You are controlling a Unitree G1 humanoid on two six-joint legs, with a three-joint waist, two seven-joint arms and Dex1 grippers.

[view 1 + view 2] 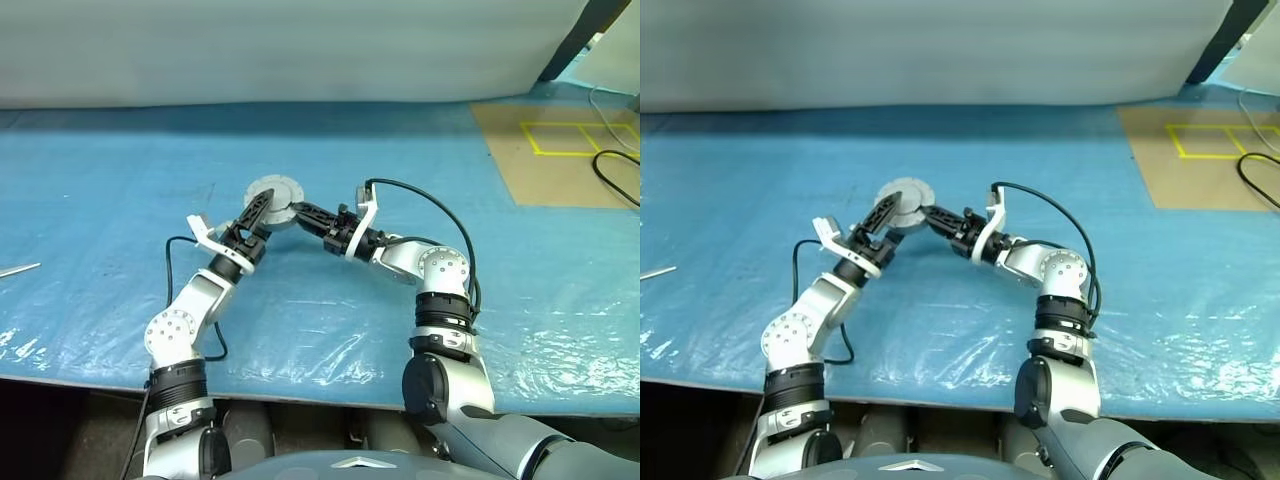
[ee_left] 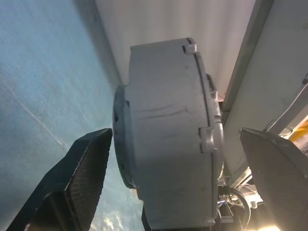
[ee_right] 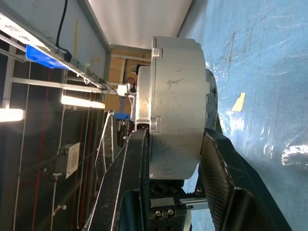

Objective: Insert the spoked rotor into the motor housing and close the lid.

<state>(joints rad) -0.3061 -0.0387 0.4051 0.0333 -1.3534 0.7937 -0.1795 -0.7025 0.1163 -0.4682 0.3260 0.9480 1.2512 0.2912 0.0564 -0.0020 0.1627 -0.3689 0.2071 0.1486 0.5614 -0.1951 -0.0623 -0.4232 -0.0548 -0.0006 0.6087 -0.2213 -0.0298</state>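
The right tool (image 1: 300, 212) is clamped across the two flat faces of the motor housing (image 1: 274, 196), holding it clear of the blue-covered bench (image 1: 100, 190) at scene centre, while the left tool (image 2: 187, 166) stands wide open around it, one finger just beside a face, not gripping. The housing looks like rigid, fairly heavy smooth metal — likely slippery. Grip it face to face, clear of the rim tabs — not by its curved wall.
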